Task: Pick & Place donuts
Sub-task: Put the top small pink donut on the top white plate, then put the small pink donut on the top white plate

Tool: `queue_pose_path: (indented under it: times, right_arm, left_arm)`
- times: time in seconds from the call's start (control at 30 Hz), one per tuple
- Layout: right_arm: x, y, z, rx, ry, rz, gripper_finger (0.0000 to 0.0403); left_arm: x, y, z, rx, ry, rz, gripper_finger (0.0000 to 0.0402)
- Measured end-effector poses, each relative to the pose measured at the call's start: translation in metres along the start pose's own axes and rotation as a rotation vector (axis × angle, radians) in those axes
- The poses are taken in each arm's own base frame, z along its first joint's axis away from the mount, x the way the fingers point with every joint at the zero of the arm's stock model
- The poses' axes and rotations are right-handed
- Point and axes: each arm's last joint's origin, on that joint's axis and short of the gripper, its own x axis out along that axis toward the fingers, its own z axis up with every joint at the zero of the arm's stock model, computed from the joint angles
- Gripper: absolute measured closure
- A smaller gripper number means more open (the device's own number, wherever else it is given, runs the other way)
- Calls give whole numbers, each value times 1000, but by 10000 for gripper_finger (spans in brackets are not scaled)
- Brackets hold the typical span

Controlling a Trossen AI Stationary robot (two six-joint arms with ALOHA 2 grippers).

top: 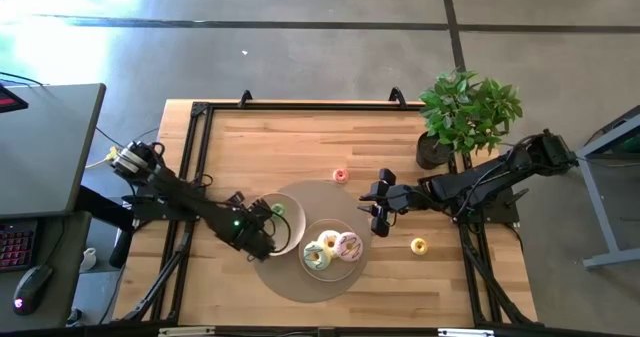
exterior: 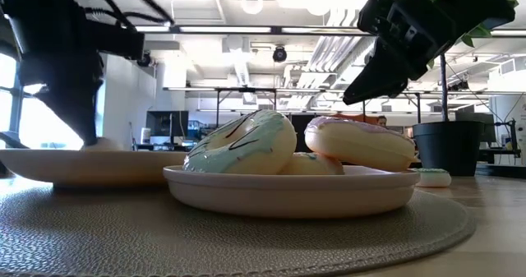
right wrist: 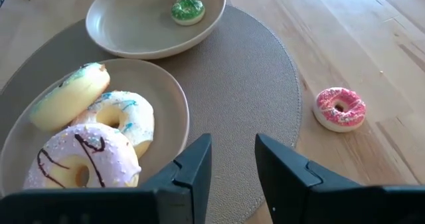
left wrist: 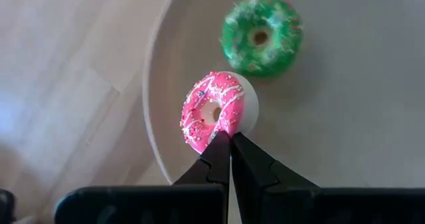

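My left gripper (left wrist: 230, 136) (top: 266, 229) hangs over the left pale plate (top: 292, 235) and is shut on a pink-iced mini donut (left wrist: 209, 111). A green mini donut (left wrist: 261, 34) (top: 278, 210) lies flat in that plate. The right plate (right wrist: 166, 98) holds three large donuts: green-iced (right wrist: 66, 98), white with blue drizzle (right wrist: 126, 114) and pale pink with dark drizzle (right wrist: 80, 154). My right gripper (right wrist: 232, 151) (top: 378, 207) is open and hovers beside the mat's right edge. Another pink mini donut (right wrist: 339, 108) (top: 340, 175) and a yellow one (top: 419, 245) lie on the table. My left gripper pinches the pink mini donut by its rim (left wrist: 224, 127), at the side nearest the fingers. The fingers come from above, pointing down into the plate. The donut stands tilted on edge beyond the fingertips, over the plate's left part; whether it touches the plate I cannot tell.
Both plates sit on a round grey woven mat (top: 300, 277) (right wrist: 252, 71) in the middle of the wooden table. A potted plant (top: 462, 112) stands at the far right corner. Bare wood lies left of the mat and along the far edge.
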Motion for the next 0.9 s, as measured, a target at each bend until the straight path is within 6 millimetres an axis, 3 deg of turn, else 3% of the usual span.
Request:
queue_pose_path:
  times: [0.13,0.27,0.63,0.77,0.9]
  right_arm:
    - [0,0,0,2,0,0,290]
    - [0,0,0,3,0,0,290]
    - [0,0,1,5,-7,2,290]
    - [0,0,1,10,-6,6,290]
    - [0,2,0,63,20,67,290]
  left_arm:
    - [8,-2,1,2,1,33,391]
    - [13,-2,5,-14,27,38,356]
    - [6,-18,15,75,-13,-122,263]
    - [-11,-21,33,135,-143,-83,257]
    - [-26,-22,68,161,-248,-93,257]
